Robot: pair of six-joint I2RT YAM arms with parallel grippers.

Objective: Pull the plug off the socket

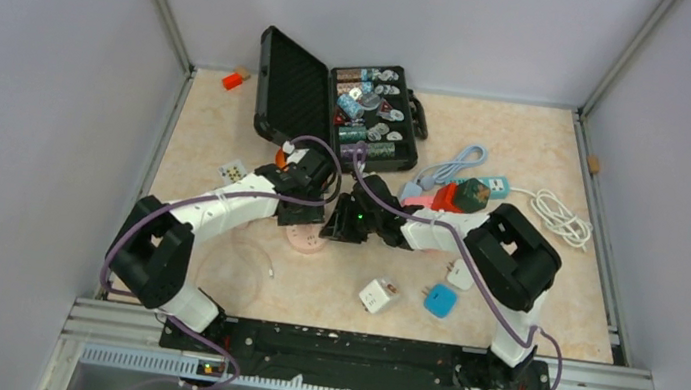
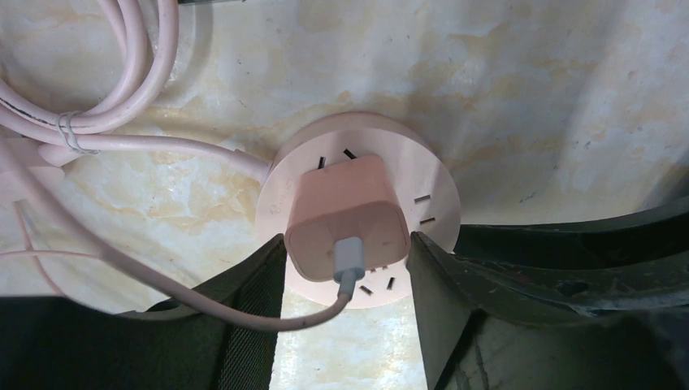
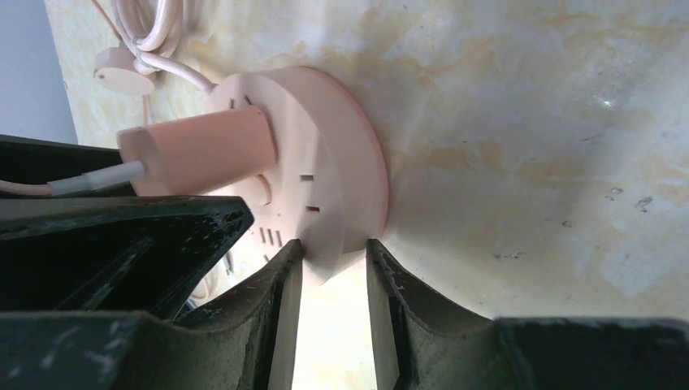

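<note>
Pale lilac walls (image 1: 36, 64) close in three sides of a cream, marbled desk (image 1: 528, 310), seen from above and behind the two arms. The left arm (image 1: 219, 207) and the right arm (image 1: 505, 251) both reach inward, and their claws meet nose to nose at mid-desk. Beyond the claws, on the far side, a black case (image 1: 289, 97) lies open with small parts in its tray. Off to the right of the right claw a loose white cable (image 1: 560, 218) is coiled. Nearer the bases than that claw sit a white cube adapter (image 1: 379, 294) and a blue adapter (image 1: 440, 300).

Directly under the claws lies the socket (image 2: 382, 142), a round pink disc flat on the desk with slots in its top face. The right claw (image 3: 333, 248) has it by the rim: one finger (image 3: 280, 309) sits against the slotted side, the other against the far side, with the edge pinched between them. The disc's pink lead (image 2: 162, 146) runs away to the left of the left claw toward a bundled loop of the same cord (image 2: 138, 57).

The plug (image 2: 345, 203), a pink rounded block, stands seated in the socket, right between the fingers of the left claw (image 2: 347, 240). That claw is opening around it, with a black finger (image 2: 252, 309) on each side of the block. A white connector (image 2: 348, 260) sticks out of the plug's back toward the claw, and its thin pink wire (image 2: 162, 284) curves off past the left finger.
</note>
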